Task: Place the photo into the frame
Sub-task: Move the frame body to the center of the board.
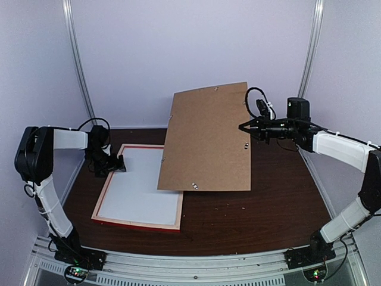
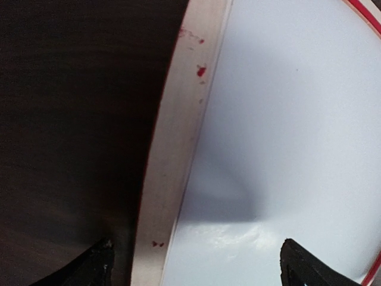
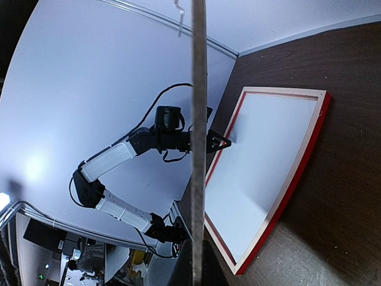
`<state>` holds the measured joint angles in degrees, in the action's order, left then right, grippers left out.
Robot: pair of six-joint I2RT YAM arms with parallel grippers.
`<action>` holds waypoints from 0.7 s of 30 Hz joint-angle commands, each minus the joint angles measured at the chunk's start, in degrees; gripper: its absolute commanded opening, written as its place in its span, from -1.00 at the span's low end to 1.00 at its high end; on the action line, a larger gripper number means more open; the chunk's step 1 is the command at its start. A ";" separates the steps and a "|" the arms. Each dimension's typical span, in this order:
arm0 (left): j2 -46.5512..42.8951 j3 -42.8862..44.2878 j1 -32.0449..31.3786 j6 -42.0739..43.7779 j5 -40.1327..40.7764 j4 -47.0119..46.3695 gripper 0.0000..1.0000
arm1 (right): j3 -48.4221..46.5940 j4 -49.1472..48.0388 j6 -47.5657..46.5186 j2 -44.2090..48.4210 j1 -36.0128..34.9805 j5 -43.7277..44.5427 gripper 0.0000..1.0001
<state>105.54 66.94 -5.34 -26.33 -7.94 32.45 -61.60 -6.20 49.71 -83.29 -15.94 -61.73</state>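
Left gripper (image 2: pixel 193 271): nearest the lens; jaws spread wide and holding nothing, one fingertip (image 2: pixel 98 265) over the table (image 2: pixel 65 119), the other over the white sheet (image 2: pixel 286 119).
Frame (image 2: pixel 178 131): flat on the table, pale wooden back up. Its side rail passes between the left jaws, close by the table-side fingertip, and runs on ahead of them, so the long axis lies forward of those jaws.
Photo: no landscape print shows; whether the white sheet inside the frame is its back cannot be told.
Right gripper (image 1: pixel 246 127): jaws pinched on the side edge of the backing board (image 1: pixel 205 140), which hangs tilted, its low edge down by the frame's opposite rail.
Nearer arm: the left, astride the rail; the right jaws stand well away, above.
Key relation (judged): the frame's opening lies below and past the board from the right jaws, so the board would have to swing down onto it.
Views: the right wrist alone shows the board edge-on, a thin line; the top view alone shows its brown face; the left wrist alone shows red flecks on the rail.
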 commanded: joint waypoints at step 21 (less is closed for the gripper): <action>-5.87 -14.57 -12.14 -14.20 -17.46 -20.57 0.93 | -3.47 15.53 -9.55 2.69 4.03 6.67 -1.00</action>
<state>99.24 53.74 -13.54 -35.68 -21.80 14.20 -61.67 6.74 43.33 -83.20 -13.04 -56.51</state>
